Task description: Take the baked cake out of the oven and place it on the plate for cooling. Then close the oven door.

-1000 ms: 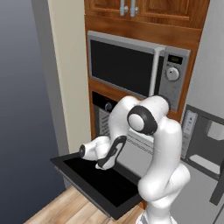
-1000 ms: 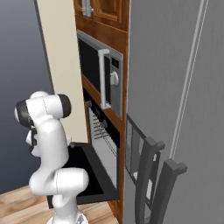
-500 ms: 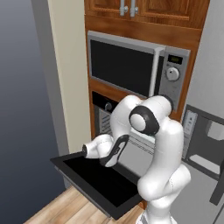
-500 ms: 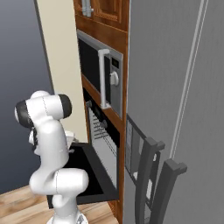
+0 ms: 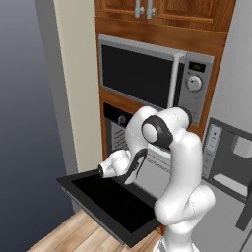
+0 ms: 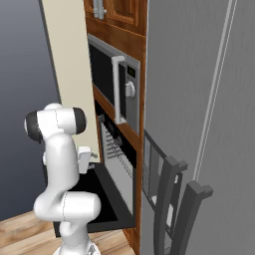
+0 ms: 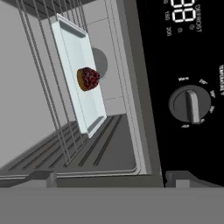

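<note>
Our gripper [image 7: 107, 177] hangs released, jaws wide, holding nothing, above the lowered oven door [image 5: 106, 204]. Beyond, inside the oven [image 7: 109, 109], we see the baked cake [image 7: 89, 78] on the pale tray [image 7: 78, 65] on the wire rack [image 7: 43, 74].

We see a dark reddish-brown cake [image 7: 89, 78] on a pale blue-white tray [image 7: 74, 52], a black oven [image 7: 183, 65] panel, brown wood cabinetry [image 5: 162, 34].
</note>
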Motion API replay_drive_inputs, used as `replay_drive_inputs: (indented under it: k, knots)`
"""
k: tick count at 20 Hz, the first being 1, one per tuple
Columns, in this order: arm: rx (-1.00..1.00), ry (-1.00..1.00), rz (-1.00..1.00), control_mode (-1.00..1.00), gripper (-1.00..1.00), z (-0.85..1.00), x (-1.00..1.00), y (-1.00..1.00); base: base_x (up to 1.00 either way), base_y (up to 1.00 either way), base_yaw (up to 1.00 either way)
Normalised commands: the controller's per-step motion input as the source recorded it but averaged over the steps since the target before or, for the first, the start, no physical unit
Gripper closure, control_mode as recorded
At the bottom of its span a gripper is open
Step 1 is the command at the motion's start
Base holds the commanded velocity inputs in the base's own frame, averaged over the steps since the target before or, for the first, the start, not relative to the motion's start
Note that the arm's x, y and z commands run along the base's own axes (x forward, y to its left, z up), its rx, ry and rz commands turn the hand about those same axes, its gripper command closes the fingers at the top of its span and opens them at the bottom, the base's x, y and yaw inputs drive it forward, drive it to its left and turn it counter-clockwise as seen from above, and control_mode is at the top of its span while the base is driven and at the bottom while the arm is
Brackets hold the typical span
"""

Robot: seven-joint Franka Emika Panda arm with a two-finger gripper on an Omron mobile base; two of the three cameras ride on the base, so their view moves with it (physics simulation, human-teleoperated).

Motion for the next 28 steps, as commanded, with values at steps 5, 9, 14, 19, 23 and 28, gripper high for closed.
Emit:
replay_drive_inputs:
  k: [5,9,14,19,23,28]
  knots:
    - [-0.13,-0.02,0.00,-1.00,-1.00,-0.20,0.49,-0.23,0.00,0.00,0.00]
    - [-0.13,0.00,0.00,-1.00,-1.00,-0.38,0.51,-0.26,0.00,0.00,0.00]
    - [-0.11,0.00,0.00,-1.00,-1.00,-0.42,0.56,-0.24,0.00,0.00,0.00]
    - [-0.08,0.00,0.00,-1.00,-1.00,-0.38,0.47,-0.18,0.00,0.00,0.00]
    - [-0.01,0.04,0.00,-1.00,-1.00,-0.42,0.53,-0.16,0.00,0.00,0.00]
    - [0.00,0.03,0.00,-1.00,-1.00,-0.37,0.61,-0.17,0.00,0.00,0.00]
